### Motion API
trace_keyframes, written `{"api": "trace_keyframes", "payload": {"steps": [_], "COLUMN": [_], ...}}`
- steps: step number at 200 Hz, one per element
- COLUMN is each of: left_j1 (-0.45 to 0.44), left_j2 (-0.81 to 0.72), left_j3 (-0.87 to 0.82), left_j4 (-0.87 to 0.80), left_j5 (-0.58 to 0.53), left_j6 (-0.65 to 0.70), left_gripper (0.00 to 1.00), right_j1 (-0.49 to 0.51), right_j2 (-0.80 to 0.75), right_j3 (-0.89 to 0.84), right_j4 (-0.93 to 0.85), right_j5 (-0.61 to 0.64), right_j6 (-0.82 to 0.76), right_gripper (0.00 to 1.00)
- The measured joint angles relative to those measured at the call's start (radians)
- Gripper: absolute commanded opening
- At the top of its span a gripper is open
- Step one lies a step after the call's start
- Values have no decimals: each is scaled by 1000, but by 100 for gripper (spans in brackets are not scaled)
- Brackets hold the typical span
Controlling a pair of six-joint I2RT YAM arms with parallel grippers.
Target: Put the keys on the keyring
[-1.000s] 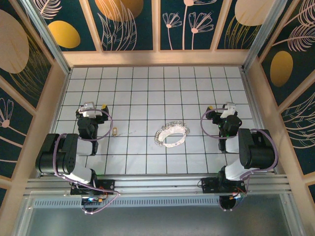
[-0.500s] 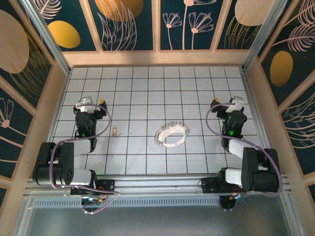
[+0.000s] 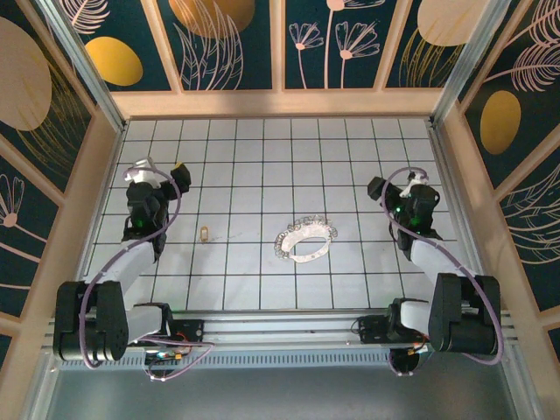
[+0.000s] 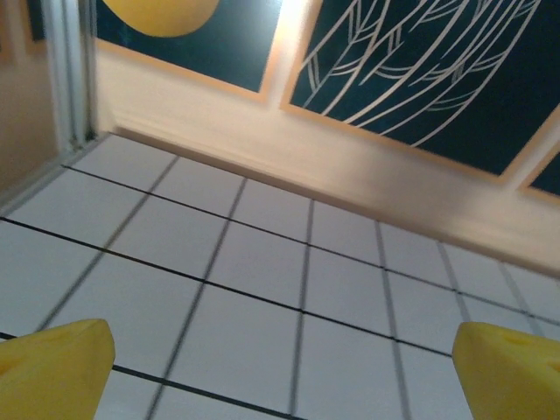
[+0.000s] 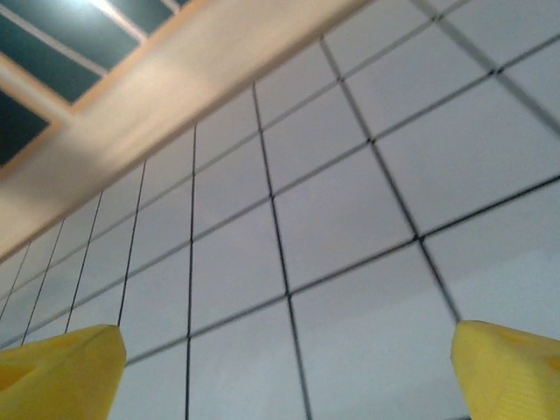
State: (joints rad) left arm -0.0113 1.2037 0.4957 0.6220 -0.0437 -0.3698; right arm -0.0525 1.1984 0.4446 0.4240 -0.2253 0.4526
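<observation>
Left tool (image 3: 160,169), right tool (image 3: 395,183) farther forward

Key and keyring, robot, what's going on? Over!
Left gripper open, empty. Right gripper open, empty. Key flat on the tiles, apart from keyring, not threaded. Bare tiles between them, over.

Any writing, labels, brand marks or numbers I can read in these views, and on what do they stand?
None: no text can be read in any view.
The wall panels carry only leaf and flower drawings.
The tiled table carries only dark grid lines.
The key and the keyring are too small to show any marking.
</observation>
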Motion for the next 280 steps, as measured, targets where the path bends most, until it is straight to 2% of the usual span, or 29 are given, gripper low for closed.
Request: {"api": "trace_keyframes", "payload": {"steps": [19, 46, 71, 103, 202, 233, 280], "left_j1": [0, -28, -126, -247, -558, -606, -626], "left_j2": [-10, -11, -14, -14, 193, 253, 276], "left_j3": [42, 63, 64, 81, 191, 216, 246], "left_j4": [-60, -124, -184, -242, -290, -290, -290], "left_j5": [63, 136, 161, 183, 147, 140, 132], "left_j6": [-78, -164, -204, -248, -324, -325, -323], "left_gripper": [98, 99, 99, 98, 98, 99, 98], "right_j1": [27, 134, 251, 339, 468, 485, 490], "right_j2": [-9, -23, -39, -51, 40, 90, 141], "right_j3": [0, 0, 0, 0, -19, -19, -17], "right_j4": [-58, -137, -200, -261, -325, -323, -293], "right_j5": [-58, -89, -81, -37, 58, 72, 79], "right_j6": [45, 78, 103, 135, 204, 212, 212], "right_gripper": [86, 81, 77, 71, 60, 57, 50]}}
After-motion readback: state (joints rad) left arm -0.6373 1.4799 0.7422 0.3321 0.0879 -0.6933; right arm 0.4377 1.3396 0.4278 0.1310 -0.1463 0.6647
